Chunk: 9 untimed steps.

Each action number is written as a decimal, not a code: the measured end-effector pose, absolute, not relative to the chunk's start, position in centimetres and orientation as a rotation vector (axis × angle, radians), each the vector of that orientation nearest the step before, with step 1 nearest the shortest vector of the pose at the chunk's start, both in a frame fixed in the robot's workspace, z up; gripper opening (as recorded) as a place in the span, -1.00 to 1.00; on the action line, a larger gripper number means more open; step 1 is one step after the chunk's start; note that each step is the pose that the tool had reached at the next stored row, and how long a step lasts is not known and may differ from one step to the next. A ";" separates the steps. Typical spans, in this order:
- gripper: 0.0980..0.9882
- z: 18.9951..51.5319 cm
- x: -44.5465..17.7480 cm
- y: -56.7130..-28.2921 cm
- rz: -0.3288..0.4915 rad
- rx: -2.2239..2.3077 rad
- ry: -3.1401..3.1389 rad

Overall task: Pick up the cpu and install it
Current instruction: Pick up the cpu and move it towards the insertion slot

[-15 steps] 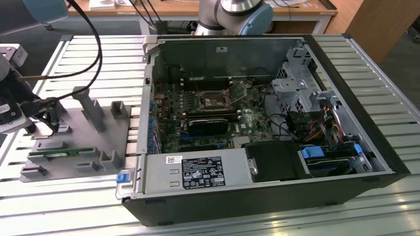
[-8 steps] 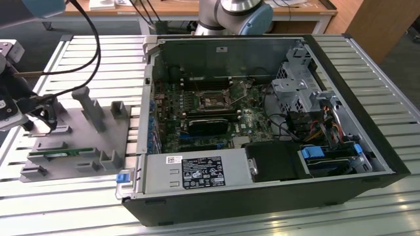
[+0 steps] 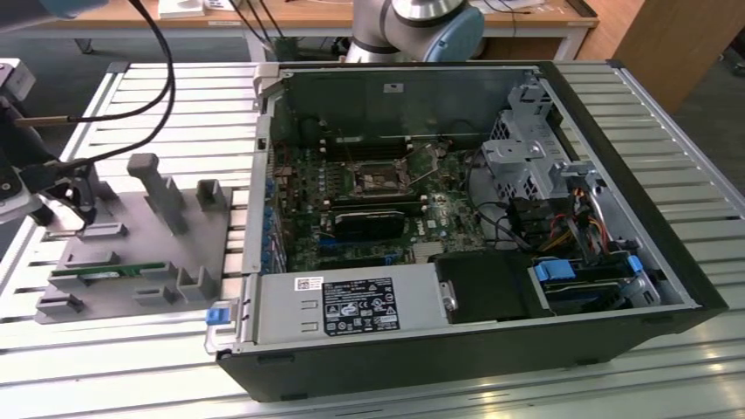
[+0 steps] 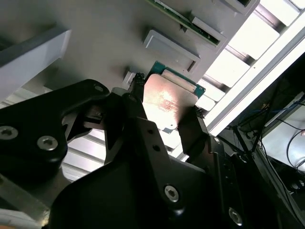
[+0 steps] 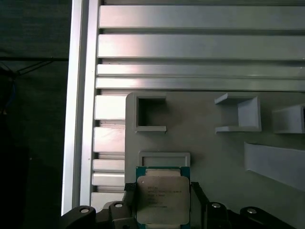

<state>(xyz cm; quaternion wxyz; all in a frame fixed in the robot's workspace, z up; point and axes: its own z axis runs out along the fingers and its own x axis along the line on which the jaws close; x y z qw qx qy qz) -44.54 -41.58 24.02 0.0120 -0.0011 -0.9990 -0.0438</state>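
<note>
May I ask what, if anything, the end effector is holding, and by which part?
The end effector holds the cpu by two opposite side edges.

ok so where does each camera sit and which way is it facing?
Exterior view: off the arm, high, looking down on the open black computer case and grey plastic fixture tray; the arm's silver-and-blue joints show.
First wrist view: on the wrist, straight down on the silver-topped square cpu, black gripper straddling it.
Second wrist view: on the wrist, slanted past the gripper.
Both wrist views share cpu and gripper.
</note>
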 end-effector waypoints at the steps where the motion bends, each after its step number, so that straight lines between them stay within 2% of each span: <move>1: -0.01 24.2 -44.5 -41.6 -0.139 -0.003 -3.114; 9: -0.01 25.3 -44.6 -41.6 -0.160 -0.003 -3.114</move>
